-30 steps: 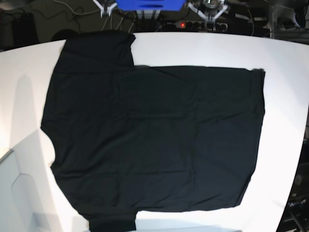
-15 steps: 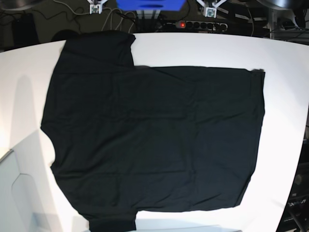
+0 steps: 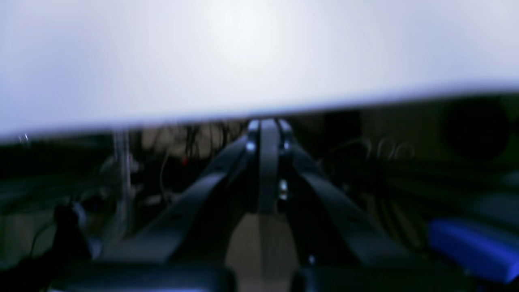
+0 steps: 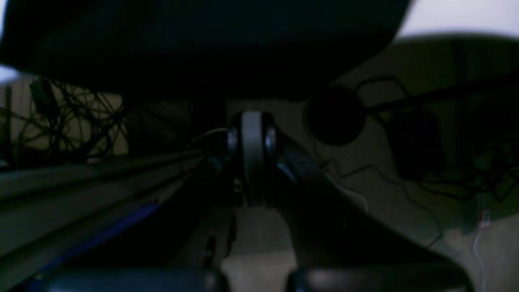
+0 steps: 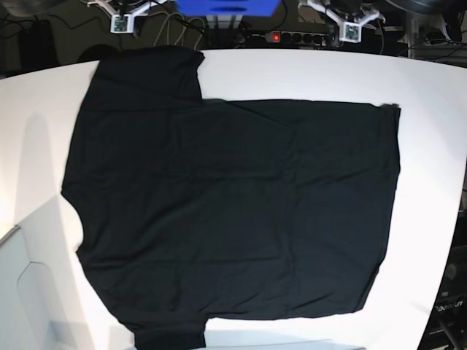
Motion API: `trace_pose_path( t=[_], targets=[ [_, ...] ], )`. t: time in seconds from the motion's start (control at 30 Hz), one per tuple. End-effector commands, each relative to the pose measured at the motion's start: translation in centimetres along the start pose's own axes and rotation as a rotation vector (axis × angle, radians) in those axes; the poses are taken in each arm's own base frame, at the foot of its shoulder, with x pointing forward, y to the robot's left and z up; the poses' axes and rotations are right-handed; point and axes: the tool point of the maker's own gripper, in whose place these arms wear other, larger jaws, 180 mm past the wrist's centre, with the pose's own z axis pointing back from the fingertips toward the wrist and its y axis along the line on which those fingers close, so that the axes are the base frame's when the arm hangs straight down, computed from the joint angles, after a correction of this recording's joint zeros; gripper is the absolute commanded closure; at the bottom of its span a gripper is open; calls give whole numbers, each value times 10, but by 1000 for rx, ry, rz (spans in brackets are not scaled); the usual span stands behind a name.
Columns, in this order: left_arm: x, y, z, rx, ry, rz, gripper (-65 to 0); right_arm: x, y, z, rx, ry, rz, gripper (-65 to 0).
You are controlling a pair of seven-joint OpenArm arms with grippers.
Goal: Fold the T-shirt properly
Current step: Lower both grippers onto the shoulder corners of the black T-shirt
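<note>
The T-shirt is spread flat and dark-side up across the white table, with one sleeve reaching toward the far edge on the right gripper's side and the other sleeve hanging at the near edge. Nothing is folded yet. Both grippers are moving beyond the far table edge, well clear of the cloth. The left gripper is seen with its fingers pressed together on nothing, the bare table edge just ahead of it. The right gripper is likewise closed and empty, with the black sleeve directly beyond its tips.

Risks are judged as follows — a descent with the fingers together would only push and bunch the fabric, so opening is needed first. A pinch taken through both layers, or too far from a corner, would drag the whole shirt and skew the fold. Uneven lifting by the two arms would leave the hem twisted — and the near sleeve could slip off the table
</note>
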Motion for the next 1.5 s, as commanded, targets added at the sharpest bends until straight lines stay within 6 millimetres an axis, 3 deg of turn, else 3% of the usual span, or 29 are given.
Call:
trace_pose_path(
  t=[0.0, 0.13, 0.33, 0.5, 0.6, 0.7, 0.83, 0.87, 1.0, 1.13, 1.23, 1.47],
  targets=[
    [5, -2, 8, -8, -16, -3, 0, 13, -4, 8, -4, -39, 7, 0],
    [30, -6, 10, -18, -80, 1, 0, 50, -15, 16, -33, -133, 14, 0],
    [61, -12, 16, -31, -159, 3, 0, 73, -20, 13, -49, -202, 20, 0],
    [76, -12, 16, -33, -200, 3, -4, 97, -20, 4, -51, -273, 14, 0],
    [82, -12, 13, -32, -221, 11, -65, 109, -19, -2, -50, -307, 10, 0],
    [88, -7, 10, -28, -234, 62, -173, 119, -18, -6, -49, -331, 7, 0],
    [93, 17, 11, 19, -249, 147, -291, 120, -18, -7, -49, -334, 6, -5],
    [95, 24, 10, 34, -256, 162, -306, 118, -18, -8, -49, -322, 6, -31],
    [109, 46, 6, 87, -305, 185, -315, 113, -17, -17, -45, -264, 2, -181],
    [116, 53, 5, 104, -325, 181, -316, 114, -16, -18, -43, -262, 1, -263],
    [122, 54, 2, 108, -347, 185, -317, 115, -16, -19, -44, -264, -1, -269],
    [103, 65, -18, 126, -307, 270, -317, 112, -17, -19, -47, -253, 0, -269]
  ],
)
